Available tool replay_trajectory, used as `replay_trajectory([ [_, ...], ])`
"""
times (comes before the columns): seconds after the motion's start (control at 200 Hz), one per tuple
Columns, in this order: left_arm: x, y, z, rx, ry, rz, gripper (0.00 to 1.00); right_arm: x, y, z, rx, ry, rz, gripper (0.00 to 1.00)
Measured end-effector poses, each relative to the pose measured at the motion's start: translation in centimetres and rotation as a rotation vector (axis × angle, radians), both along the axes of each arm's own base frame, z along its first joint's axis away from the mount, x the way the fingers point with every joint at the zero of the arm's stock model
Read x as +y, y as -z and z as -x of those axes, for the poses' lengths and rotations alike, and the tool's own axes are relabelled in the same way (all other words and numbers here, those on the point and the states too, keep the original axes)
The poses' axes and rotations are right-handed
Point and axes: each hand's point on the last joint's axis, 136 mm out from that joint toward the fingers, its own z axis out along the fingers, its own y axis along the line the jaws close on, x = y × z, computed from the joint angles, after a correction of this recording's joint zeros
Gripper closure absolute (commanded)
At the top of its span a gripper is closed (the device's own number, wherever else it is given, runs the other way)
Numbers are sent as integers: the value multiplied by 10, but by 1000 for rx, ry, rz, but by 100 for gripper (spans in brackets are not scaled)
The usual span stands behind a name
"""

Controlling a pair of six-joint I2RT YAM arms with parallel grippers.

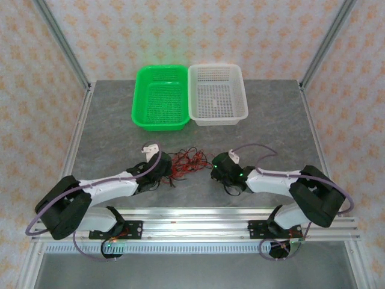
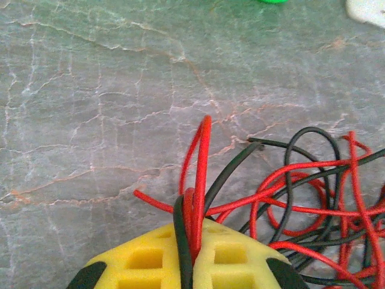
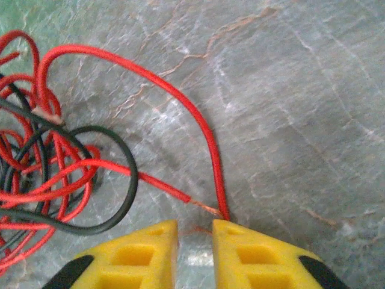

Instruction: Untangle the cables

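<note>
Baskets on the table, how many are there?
2. The green basket sits at the far middle of the table; the white basket stands right beside it, on its right. No other seems hidden.

View from above: my left tool (image 1: 161, 170) sits at the left edge of the tangle of red and black cables (image 1: 186, 161) on the grey surface (image 1: 271, 132). My right tool (image 1: 218, 170) is just beside its right edge. The green basket (image 1: 137, 99) and white basket (image 1: 243, 96) are touching side by side, well behind the tangle.
</note>
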Motion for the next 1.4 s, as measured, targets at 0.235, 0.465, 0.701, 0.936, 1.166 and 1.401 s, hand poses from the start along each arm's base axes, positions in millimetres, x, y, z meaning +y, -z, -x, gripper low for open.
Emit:
replay_trajectory([
  [0.235, -2, -1, 0, -9, 6, 15, 100, 37, -64, -15, -83, -174, 87, 40],
  [0.465, -3, 3, 2, -10, 15, 30, 100, 46, -73, -32, -103, -244, 204, 28],
  [0.701, -3, 5, 5, -10, 22, 41, 100, 62, -40, -54, -65, -262, 319, 27],
  [0.936, -2, 5, 6, -20, 22, 49, 100, 67, -5, -61, -21, -269, 383, 33],
  [1.166, -1, 4, 6, -26, 19, 49, 100, 70, 3, -68, -45, -243, 377, 57],
  [1.401, 14, 2, 5, -34, -44, 20, 96, 29, 4, -60, -40, -165, 416, 59],
])
